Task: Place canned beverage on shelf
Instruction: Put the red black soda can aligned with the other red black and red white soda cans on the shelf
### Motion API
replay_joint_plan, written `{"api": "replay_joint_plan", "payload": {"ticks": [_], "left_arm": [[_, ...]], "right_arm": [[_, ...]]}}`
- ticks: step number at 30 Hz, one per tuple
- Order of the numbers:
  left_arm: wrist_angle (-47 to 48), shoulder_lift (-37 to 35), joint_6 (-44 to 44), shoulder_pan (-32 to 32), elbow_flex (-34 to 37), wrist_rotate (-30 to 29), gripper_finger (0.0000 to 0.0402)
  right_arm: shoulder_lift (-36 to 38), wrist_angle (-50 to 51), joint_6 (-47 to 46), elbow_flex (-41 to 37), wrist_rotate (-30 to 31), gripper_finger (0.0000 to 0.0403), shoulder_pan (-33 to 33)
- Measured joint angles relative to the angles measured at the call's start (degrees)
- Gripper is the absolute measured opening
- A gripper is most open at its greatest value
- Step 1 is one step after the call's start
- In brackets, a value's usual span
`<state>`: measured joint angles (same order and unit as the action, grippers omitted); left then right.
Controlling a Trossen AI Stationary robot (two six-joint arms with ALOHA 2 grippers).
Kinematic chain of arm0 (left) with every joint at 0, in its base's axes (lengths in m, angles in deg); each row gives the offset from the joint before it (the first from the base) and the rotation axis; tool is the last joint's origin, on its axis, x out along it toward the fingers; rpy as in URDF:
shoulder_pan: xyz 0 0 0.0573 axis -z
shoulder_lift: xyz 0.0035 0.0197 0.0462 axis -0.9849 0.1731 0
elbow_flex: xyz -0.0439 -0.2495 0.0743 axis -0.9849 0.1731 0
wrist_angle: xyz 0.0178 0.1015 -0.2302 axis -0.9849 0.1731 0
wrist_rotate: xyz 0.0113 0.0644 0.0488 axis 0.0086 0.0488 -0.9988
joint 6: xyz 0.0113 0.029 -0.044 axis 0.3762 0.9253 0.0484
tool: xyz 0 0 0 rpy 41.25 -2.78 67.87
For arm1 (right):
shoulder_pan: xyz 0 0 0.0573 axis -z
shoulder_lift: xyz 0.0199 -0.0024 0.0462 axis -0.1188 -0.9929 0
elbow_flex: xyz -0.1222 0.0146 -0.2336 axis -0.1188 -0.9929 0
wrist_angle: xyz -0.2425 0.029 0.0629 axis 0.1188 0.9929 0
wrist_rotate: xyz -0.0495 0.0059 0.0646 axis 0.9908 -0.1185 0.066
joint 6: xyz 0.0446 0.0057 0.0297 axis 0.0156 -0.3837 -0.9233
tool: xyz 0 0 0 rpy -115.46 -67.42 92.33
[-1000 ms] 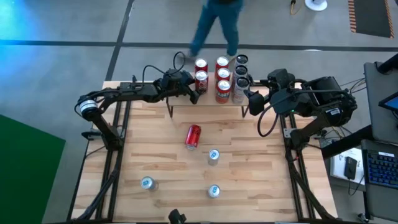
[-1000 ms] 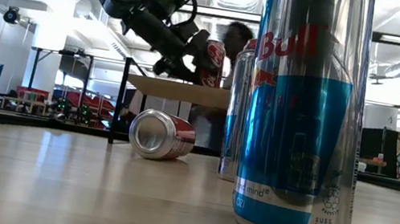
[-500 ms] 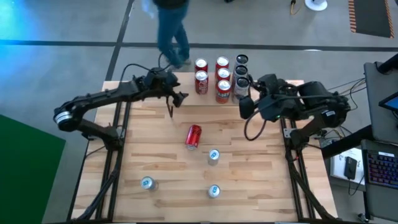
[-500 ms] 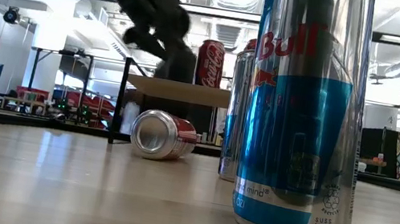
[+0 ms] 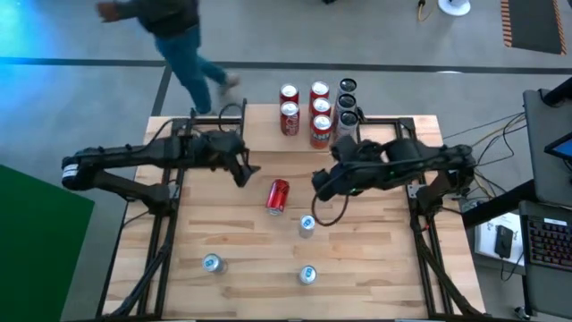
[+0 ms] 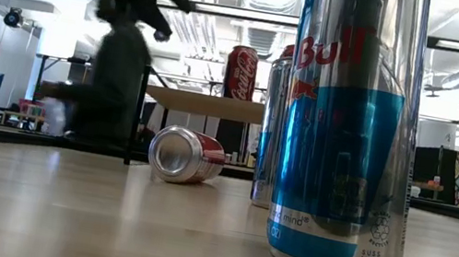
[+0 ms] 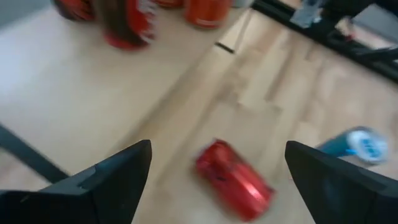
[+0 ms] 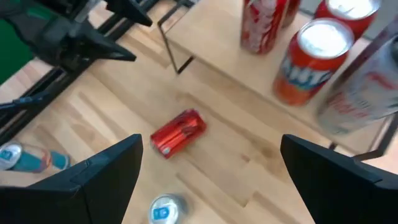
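One fallen red can between grippers

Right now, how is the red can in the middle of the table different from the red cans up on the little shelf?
The red can on the table lies on its side; the red cans on the shelf stand upright. The table can sits alone on the slatted tabletop, while the shelf cans are grouped on the shelf, with an orange can and silver ones. Both are red drink cans, and neither is held.
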<state>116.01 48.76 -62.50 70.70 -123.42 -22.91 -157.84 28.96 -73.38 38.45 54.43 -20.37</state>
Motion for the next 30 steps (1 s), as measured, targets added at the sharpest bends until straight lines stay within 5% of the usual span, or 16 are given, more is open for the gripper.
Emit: {"api": "replay_joint_plan", "payload": {"ticks": [12, 30], "left_arm": [[-7.5, 2.0, -20.0, 10.0, 11.2, -0.4, 0.0355], [-5.4, -6.4, -30.6, 25.7, 17.4, -9.6, 0.0355]], "right_arm": [[-4.8, -2.8, -12.5, -1.4, -3.2, 0.037, -3.1], [-17.6, -6.2, -25.1, -3.3, -7.3, 0.037, -2.9]]}}
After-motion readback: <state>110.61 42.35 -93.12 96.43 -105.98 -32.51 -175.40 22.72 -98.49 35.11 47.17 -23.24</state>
